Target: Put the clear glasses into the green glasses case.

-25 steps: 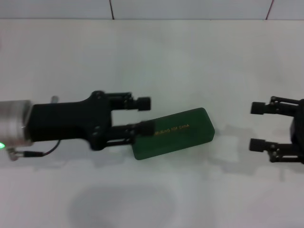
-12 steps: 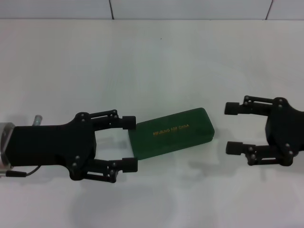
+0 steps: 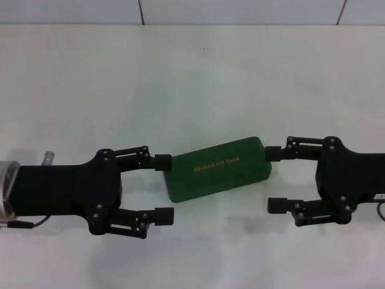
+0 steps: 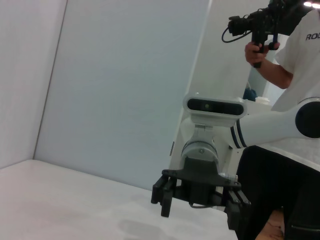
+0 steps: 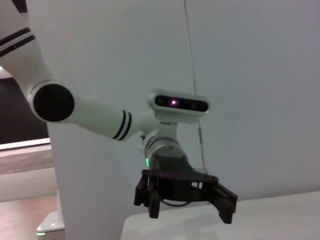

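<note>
1. Head view: green glasses case (image 3: 219, 168) lying shut on white surface (image 3: 192, 72), roughly mid-width and nearer the front edge than the back, long axis slanted, gold lettering on lid facing up.
2. Clear glasses not visible anywhere in any view; can't say whether inside the case or elsewhere.
3. Left pincer (image 3: 163, 189) above the case's left end, fingers spread apart; upper fingertip well above the case's upper left corner, lower fingertip off in front of the lower edge. Holding nothing.
4. Right pincer (image 3: 275, 179) above the case's right end, fingers likewise apart; upper fingertip well above the upper right corner, not touching, lower one clear of the case toward the front edge. Holding nothing.
5. Wrist views: each shows only the opposite arm's pincer above the surface w/ fingers apart (right pincer seen from left wrist, left pincer from right wrist); case not in either view.
6. Judgement: step in hand looks like poising both pincers well above the shut case, prob. to steady or square it.
7. To do well: bring both in evenly, low and level, so the case doesn't spin on the smooth surface; centre each finger pair on its end rather than catching one corner only; press lightly, since a hard shell will skid or pop out if squeezed off-centre.
</note>
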